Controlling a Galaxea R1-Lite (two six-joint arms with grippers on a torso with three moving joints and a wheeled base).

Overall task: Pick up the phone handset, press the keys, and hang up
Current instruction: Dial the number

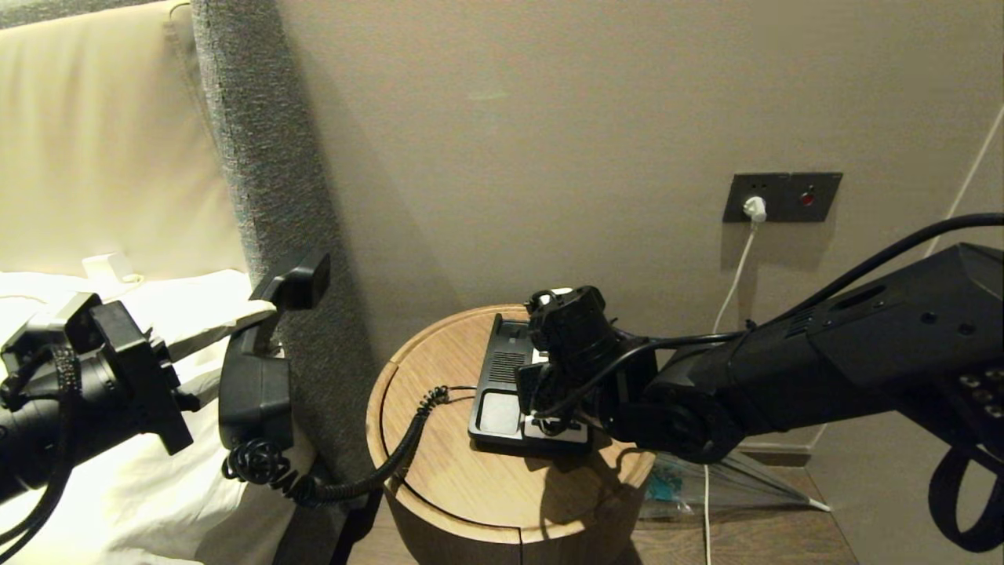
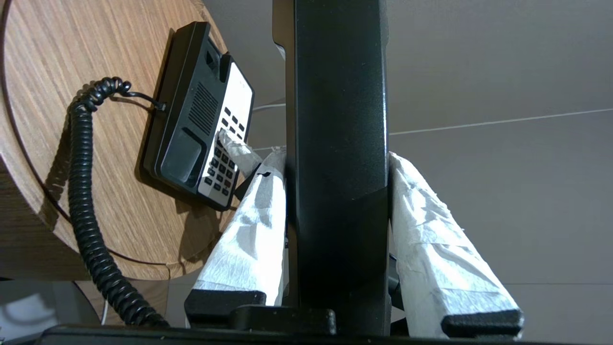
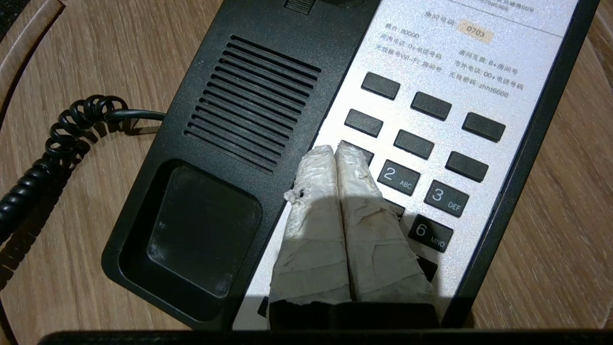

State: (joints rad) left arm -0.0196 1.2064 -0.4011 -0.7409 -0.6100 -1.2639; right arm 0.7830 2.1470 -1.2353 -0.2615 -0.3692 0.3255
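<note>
Handset (image 2: pixel 337 143) clamped in left hand (image 2: pixel 335 201) — right hand (image 3: pixel 335 158), closed, on keys (image 3: pixel 416 143).

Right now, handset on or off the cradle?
Off. The left gripper holds the phone handset beside the table, and the phone base cradle is empty.

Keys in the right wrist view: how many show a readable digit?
3: key 2 beside the right gripper's tip, then key 3, key 6 one row on. Shut jaws may hide more.
</note>
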